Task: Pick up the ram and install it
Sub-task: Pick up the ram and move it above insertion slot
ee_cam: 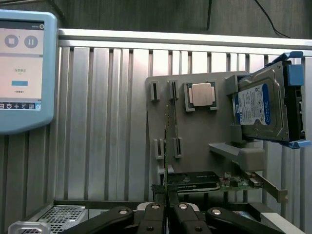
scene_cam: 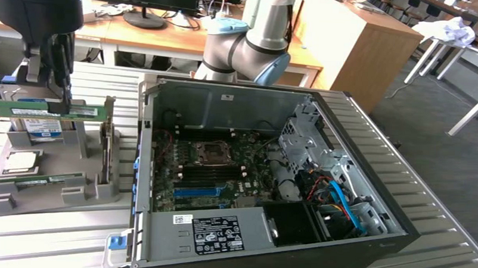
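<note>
My gripper [scene_cam: 63, 103] hangs over the grey parts holder [scene_cam: 71, 158] at the exterior view's left. It is shut on the ram [scene_cam: 25, 109], a long green stick held level and lifted above the holder's slots. In the wrist view the ram [ee_cam: 166, 146] appears edge-on as a thin line running out from between the closed fingers [ee_cam: 155, 214] of the gripper [ee_cam: 166, 208]. A second green stick [scene_cam: 42, 179] rests in the holder's front slot. The open computer case [scene_cam: 146, 166] lies to the exterior view's right, and its motherboard memory slots [scene_cam: 209, 174] are exposed.
The holder also carries a square silver processor [scene_cam: 21, 161] [ee_cam: 201, 93], a blue-labelled hard drive [ee_cam: 263, 107] and an upright dark expansion card [scene_cam: 107, 138]. A teach pendant [ee_cam: 22, 73] lies on the slatted metal table [ee_cam: 97, 122]. The drive cage [scene_cam: 307, 136] and cables [scene_cam: 336, 197] crowd the case's right side.
</note>
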`<state>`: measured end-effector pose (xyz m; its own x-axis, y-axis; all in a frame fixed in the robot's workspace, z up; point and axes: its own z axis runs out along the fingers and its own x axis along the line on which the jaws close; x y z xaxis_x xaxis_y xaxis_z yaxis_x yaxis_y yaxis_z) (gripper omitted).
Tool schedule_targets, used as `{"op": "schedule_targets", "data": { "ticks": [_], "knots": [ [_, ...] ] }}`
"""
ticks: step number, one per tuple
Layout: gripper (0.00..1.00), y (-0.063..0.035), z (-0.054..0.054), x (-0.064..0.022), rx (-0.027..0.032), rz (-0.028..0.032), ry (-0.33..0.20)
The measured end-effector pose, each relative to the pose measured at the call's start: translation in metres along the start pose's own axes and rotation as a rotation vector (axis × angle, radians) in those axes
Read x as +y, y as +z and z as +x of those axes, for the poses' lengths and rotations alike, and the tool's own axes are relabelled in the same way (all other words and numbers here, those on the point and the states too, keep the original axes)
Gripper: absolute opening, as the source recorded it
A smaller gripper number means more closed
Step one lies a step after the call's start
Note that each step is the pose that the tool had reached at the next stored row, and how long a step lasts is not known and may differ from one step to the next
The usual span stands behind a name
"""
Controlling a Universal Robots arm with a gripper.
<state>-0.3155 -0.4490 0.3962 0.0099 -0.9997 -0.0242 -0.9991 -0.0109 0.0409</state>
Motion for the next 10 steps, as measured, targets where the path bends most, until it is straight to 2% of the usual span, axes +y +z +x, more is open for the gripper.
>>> {"op": "schedule_targets", "data": {
  "ticks": [10],
  "knots": [
    [0.13, -0.0003, 0.0001, -0.0083, -0.0001, 0.0, 0.0]
  ]
}}
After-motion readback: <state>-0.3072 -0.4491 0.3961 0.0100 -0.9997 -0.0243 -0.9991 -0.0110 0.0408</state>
